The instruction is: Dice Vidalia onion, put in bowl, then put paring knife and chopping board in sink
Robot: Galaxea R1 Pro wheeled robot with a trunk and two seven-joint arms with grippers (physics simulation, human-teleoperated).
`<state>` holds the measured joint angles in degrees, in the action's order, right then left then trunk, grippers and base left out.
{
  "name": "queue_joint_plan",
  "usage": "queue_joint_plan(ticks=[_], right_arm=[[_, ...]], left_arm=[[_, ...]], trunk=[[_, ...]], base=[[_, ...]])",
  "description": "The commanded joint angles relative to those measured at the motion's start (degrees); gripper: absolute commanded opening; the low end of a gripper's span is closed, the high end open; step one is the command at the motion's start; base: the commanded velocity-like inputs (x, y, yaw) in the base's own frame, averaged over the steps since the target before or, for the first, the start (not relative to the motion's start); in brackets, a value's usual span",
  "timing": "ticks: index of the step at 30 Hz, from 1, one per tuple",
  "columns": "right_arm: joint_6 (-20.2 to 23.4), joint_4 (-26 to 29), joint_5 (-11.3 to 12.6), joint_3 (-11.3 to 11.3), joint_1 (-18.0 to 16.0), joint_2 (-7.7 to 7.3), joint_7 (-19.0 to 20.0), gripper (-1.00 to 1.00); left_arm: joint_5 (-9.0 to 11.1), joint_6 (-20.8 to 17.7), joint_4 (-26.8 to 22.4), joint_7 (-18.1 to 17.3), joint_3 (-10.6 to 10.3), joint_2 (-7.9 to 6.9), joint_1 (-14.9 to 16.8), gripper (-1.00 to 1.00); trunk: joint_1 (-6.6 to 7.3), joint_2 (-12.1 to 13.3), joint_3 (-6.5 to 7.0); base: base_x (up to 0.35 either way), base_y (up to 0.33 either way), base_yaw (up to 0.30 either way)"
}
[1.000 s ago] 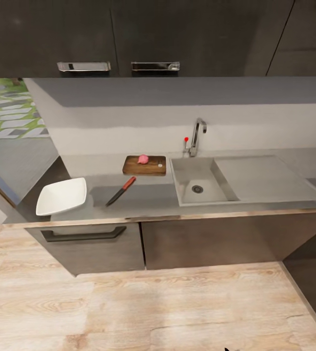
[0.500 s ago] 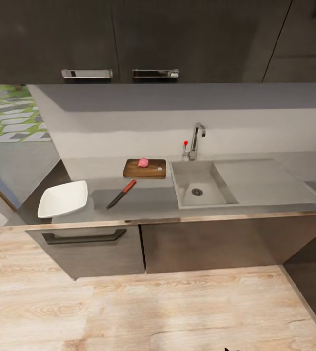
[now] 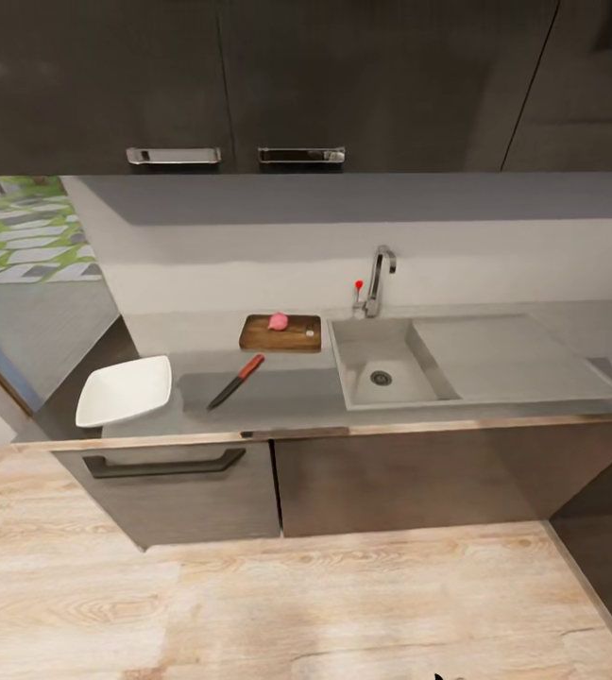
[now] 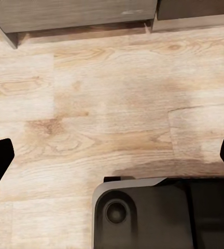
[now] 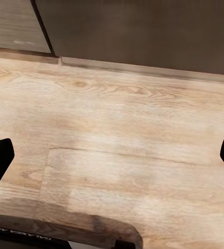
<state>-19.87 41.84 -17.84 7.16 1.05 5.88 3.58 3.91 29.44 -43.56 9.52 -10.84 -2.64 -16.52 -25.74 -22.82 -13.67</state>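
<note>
The small pinkish Vidalia onion (image 3: pixel 278 321) rests on the dark brown chopping board (image 3: pixel 292 335), which lies on the grey countertop (image 3: pixel 287 397) just left of the sink (image 3: pixel 358 373). The basin holds nothing. In front of the board lies the paring knife (image 3: pixel 235 381), with a reddish handle and a dark blade. A white squarish bowl (image 3: pixel 125 390) stands at the counter's left end. My left gripper (image 4: pixel 112 158) and right gripper (image 5: pixel 112 155) hang open over the wood floor, far from the counter, with nothing between their fingers.
A chrome tap (image 3: pixel 379 279) and a red-knobbed lever (image 3: pixel 358 284) stand behind the basin, and the drainboard (image 3: pixel 509 351) lies to its right. Black upper cabinets (image 3: pixel 249 85) hang overhead. Light wood floor (image 3: pixel 297 604) lies between me and the lower cabinets (image 3: pixel 410 482).
The whole head view has shifted: counter and cabinets sit slightly lower and smaller, so the camera moved. Onion, board, knife and bowl keep their places on the counter.
</note>
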Motion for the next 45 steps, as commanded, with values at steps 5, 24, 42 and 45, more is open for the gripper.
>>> queue_joint_plan(ticks=[5,24,42,45], right_arm=[[-0.14,0.09,-0.44,0.40,0.01,0.10,0.38,1.00],[-0.17,0.09,-0.44,0.31,0.01,0.10,0.38,1.00],[-0.17,0.04,-0.44,0.21,0.01,0.10,0.38,1.00],[-0.17,0.01,-0.47,0.15,0.01,0.10,0.38,1.00]], left_arm=[[0.40,0.09,0.04,0.41,-0.47,-0.09,0.00,1.00],[0.40,0.09,0.03,0.41,-0.49,-0.09,0.00,1.00],[0.32,0.09,-0.03,0.41,-0.49,-0.09,0.00,1.00],[0.31,0.09,-0.03,0.41,-0.49,-0.09,0.00,1.00]], trunk=[[-0.04,-0.09,0.38],[-0.04,-0.09,2.12],[-0.04,-0.09,3.77],[-0.04,-0.09,4.04]], base=[[0.000,0.000,0.000],[0.000,0.000,0.000],[0.000,0.000,0.000],[0.000,0.000,0.000]])
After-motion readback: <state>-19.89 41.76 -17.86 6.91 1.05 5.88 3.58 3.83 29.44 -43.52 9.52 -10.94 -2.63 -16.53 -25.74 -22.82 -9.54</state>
